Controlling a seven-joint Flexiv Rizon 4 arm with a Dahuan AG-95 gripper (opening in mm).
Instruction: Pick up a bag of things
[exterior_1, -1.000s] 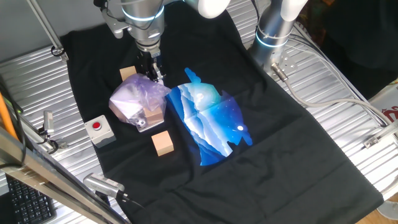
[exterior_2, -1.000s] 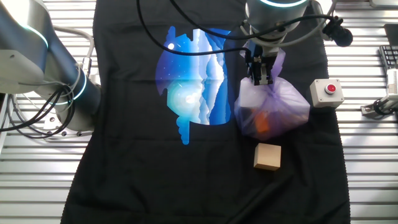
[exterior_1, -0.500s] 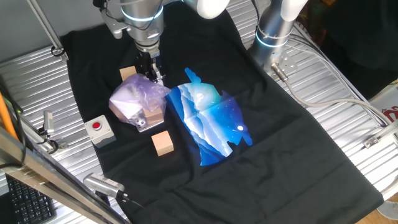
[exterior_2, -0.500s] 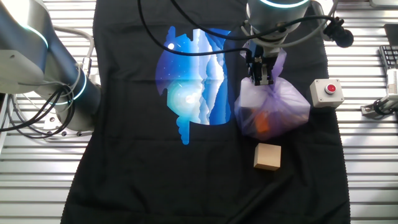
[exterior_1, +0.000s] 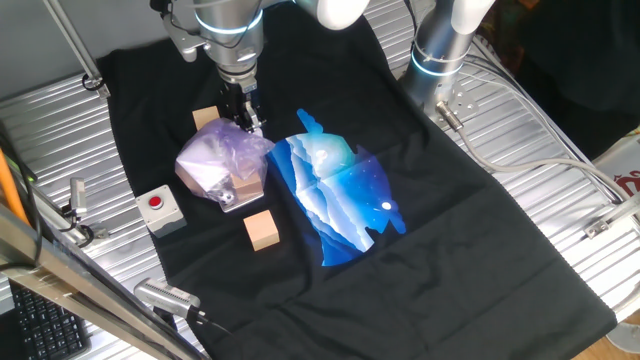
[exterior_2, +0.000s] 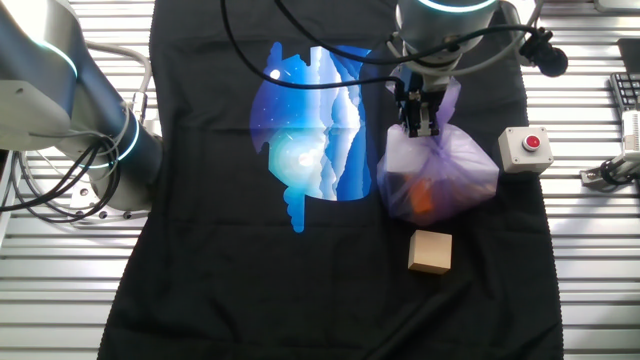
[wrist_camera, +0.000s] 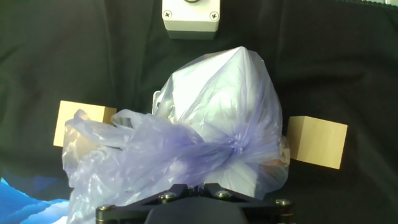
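The bag of things (exterior_1: 215, 162) is pale purple wrinkly plastic with tan and white blocks showing through. It rests on the black cloth at the left. It also shows in the other fixed view (exterior_2: 440, 172) and fills the hand view (wrist_camera: 214, 121). My gripper (exterior_1: 245, 120) points down at the bag's far edge, and its jaws are closed together on the gathered plastic at the bag's neck (wrist_camera: 186, 158). The same grip shows in the other fixed view (exterior_2: 418, 125) and the hand view (wrist_camera: 193, 186). The bag's bottom still lies on the cloth.
One bare tan wooden cube (exterior_1: 262, 229) lies in front of the bag, another (exterior_1: 205, 118) behind it. A grey box with a red button (exterior_1: 160, 208) stands to the left. The cloth's blue-and-white print (exterior_1: 340, 195) lies to the right. A second robot base (exterior_1: 440, 55) stands at the back.
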